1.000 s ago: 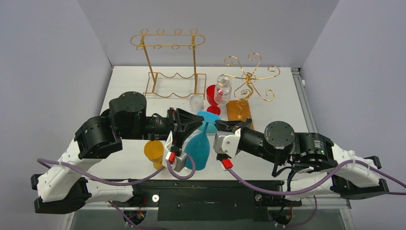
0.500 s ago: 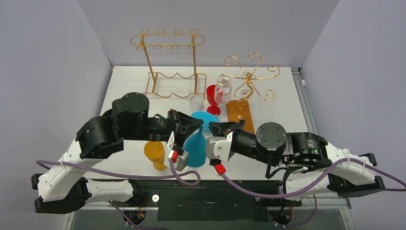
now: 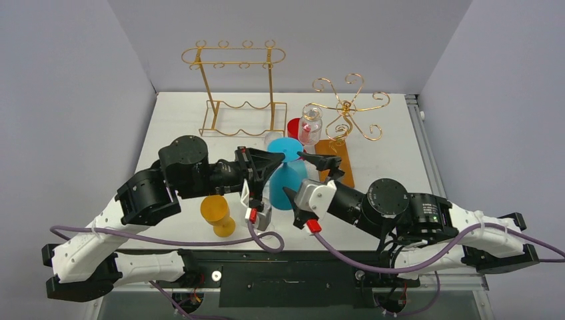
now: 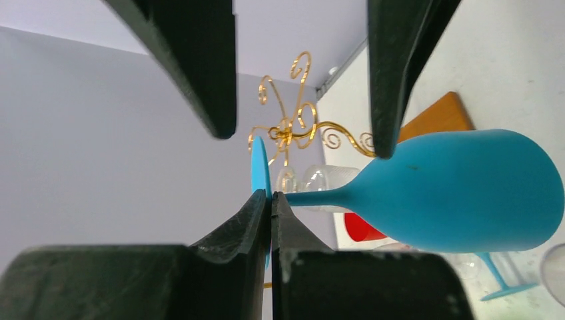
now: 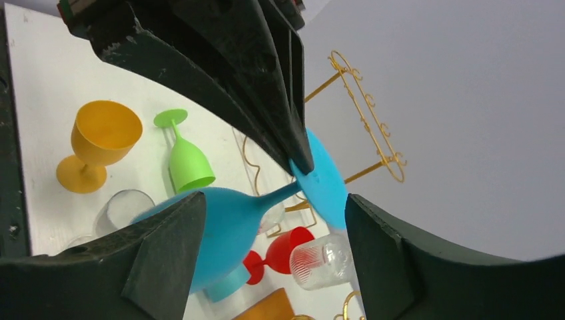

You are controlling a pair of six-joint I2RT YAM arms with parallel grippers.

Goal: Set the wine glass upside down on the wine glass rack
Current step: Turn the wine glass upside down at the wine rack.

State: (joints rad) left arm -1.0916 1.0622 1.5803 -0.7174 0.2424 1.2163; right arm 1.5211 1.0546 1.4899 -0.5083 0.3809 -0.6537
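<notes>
The blue wine glass [image 3: 288, 185] hangs above the table's middle, foot up and bowl down. My left gripper [image 3: 275, 162] is shut on the rim of its round foot [image 4: 259, 167], and the stem and bowl [image 4: 466, 193] stick out to the right in the left wrist view. My right gripper [image 3: 306, 180] stands open, one finger on each side of the glass [image 5: 226, 220], touching nothing. The tall gold wine glass rack [image 3: 233, 60] stands at the back left, apart from the glass; its top bar [image 5: 373, 127] shows in the right wrist view.
An orange goblet [image 3: 216, 212] stands under my left arm, with a green glass [image 5: 190, 163] and a clear tumbler [image 5: 123, 207] near it. A red glass [image 3: 294, 127], a clear glass [image 3: 310, 123], a wooden board [image 3: 336, 160] and a gold spiral stand [image 3: 346, 107] sit behind.
My right gripper has let go of the blue glass and opened. My left gripper closed on the foot and carried the glass slightly toward the back, foot uppermost.
</notes>
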